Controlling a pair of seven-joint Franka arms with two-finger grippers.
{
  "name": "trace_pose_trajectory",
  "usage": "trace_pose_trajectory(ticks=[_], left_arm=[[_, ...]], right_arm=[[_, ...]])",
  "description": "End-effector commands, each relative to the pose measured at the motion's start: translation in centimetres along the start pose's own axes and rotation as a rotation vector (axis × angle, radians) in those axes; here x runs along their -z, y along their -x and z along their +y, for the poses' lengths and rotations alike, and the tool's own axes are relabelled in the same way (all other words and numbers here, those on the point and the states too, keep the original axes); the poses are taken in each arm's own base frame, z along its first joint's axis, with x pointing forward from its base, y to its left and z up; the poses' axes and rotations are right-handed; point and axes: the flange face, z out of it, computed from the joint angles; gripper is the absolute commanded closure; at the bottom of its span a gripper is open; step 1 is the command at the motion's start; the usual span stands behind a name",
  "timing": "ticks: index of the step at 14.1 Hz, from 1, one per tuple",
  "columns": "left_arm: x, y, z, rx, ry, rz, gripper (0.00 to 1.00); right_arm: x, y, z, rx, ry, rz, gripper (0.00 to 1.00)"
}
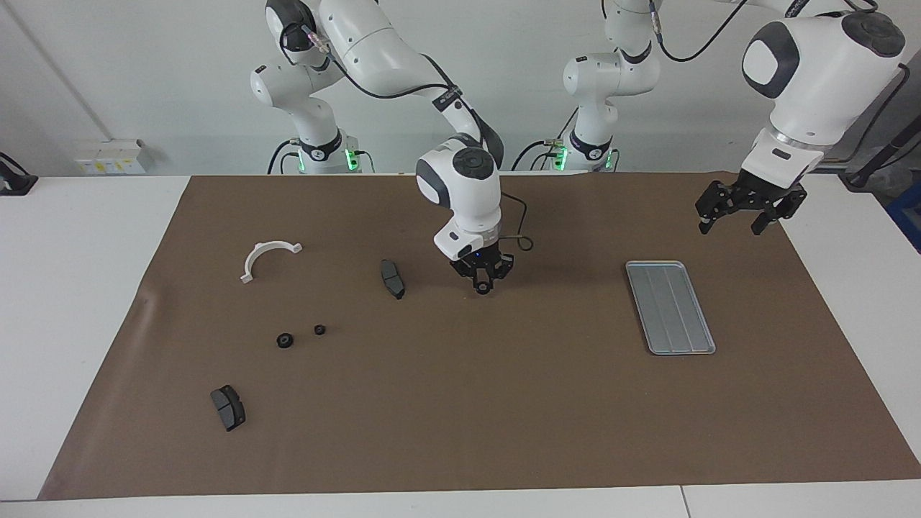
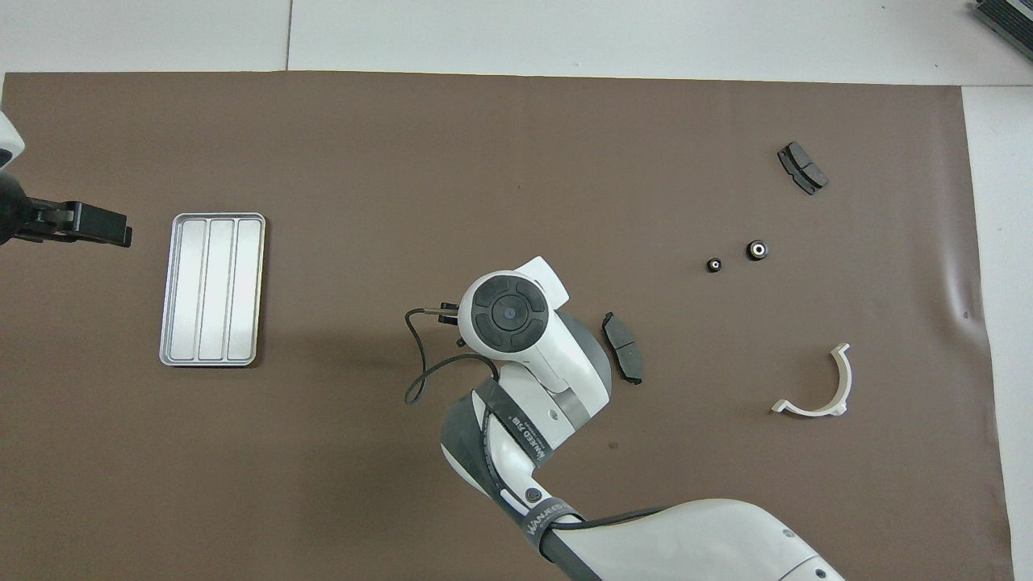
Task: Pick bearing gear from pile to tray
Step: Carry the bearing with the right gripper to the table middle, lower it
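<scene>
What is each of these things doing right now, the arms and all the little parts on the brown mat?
Right gripper: low over the middle of the mat, jaws shut on a small black gear.
Left gripper: raised beside the tray, waiting, jaws open.
Tray: flat on the mat, nothing in it.
Two black gears: loose on the mat, apart.
Two grey pads: lying flat, far apart.
White bracket: lying on the mat.

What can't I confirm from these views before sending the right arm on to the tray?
- Right gripper, over the mat's middle: in the overhead view its own wrist covers the tip; in the facing view it is too small to tell whether it holds a gear.
- Left gripper, waiting open near the tray: the overhead view's edge cuts most of its arm off.
- Two loose gears: too small in both views to tell their type.
</scene>
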Motion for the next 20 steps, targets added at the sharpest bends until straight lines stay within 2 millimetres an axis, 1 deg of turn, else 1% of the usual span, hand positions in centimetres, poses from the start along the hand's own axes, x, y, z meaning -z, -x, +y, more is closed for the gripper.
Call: trace_pose_trajectory(ticks=[1, 2, 3, 4, 5, 6, 7, 8, 9, 12, 13, 14, 15, 17, 18, 19, 20], left_arm=[[0.2, 0.8, -0.1, 0.002, 0.006, 0.003, 0.0], [0.2, 0.8, 0.0, 0.001, 0.006, 0.003, 0.0], [0.2, 0.8, 0.2, -0.002, 0.007, 0.003, 0.0], [0.2, 0.8, 0.3, -0.004, 0.007, 0.003, 0.0], [0.2, 0.8, 0.3, -0.004, 0.007, 0.003, 0.0], [0.2, 0.7, 0.3, -0.004, 0.006, 0.006, 0.0], [0.2, 0.7, 0.3, -0.004, 0.006, 0.006, 0.0], [0.2, 0.8, 0.4, -0.005, 0.007, 0.003, 0.0], [0.2, 0.7, 0.4, -0.005, 0.007, 0.004, 0.0], [0.3, 0.7, 0.8, -0.014, 0.007, 0.007, 0.0], [0.3, 0.6, 0.8, -0.016, 0.006, 0.015, 0.0], [0.4, 0.5, 0.8, -0.019, 0.005, 0.021, 0.0], [0.5, 0.4, 1.2, -0.023, 0.005, 0.027, 0.0], [0.5, 0.3, 2.2, -0.037, 0.007, 0.026, 0.0], [0.5, 0.2, 2.9, -0.045, 0.008, 0.026, 0.0], [0.6, 0.2, 3.5, -0.054, 0.009, 0.027, 0.0], [0.4, 0.2, 3.7, -0.057, 0.009, 0.026, 0.0]], right_arm=[[-0.8, 0.1, -0.4, -0.015, -0.019, 0.011, 0.72], [-0.8, 0.2, -0.4, -0.015, -0.019, 0.011, 0.66], [-0.8, 0.2, -0.4, -0.015, -0.02, 0.012, 0.49], [-0.9, 0.2, -0.4, -0.015, -0.02, 0.012, 0.43], [-0.9, 0.2, -0.4, -0.015, -0.02, 0.012, 0.32], [-0.9, 0.2, -0.4, -0.015, -0.02, 0.012, 0.31], [-0.9, 0.2, -0.4, -0.015, -0.02, 0.012, 0.27], [-1.0, 0.2, -0.3, -0.015, -0.019, 0.011, 0.05], [-1.0, 0.2, -0.3, -0.014, -0.018, 0.012, 0.0], [-0.6, 0.0, -0.1, 0.014, 0.0, 0.027, 0.0], [0.4, -0.5, 0.3, 0.019, 0.005, 0.038, 0.0], [2.0, -1.1, 1.1, 0.015, 0.013, 0.048, 0.0], [3.8, -2.6, 2.7, 0.013, 0.029, 0.057, 0.0], [7.5, -5.9, 7.0, 0.06, 0.056, 0.055, 0.0], [9.1, -7.5, 9.3, 0.079, 0.066, 0.052, 0.0], [10.1, -9.0, 11.3, 0.098, 0.072, 0.053, 0.0], [11.2, -10.5, 13.8, 0.113, 0.077, 0.056, 0.0]])
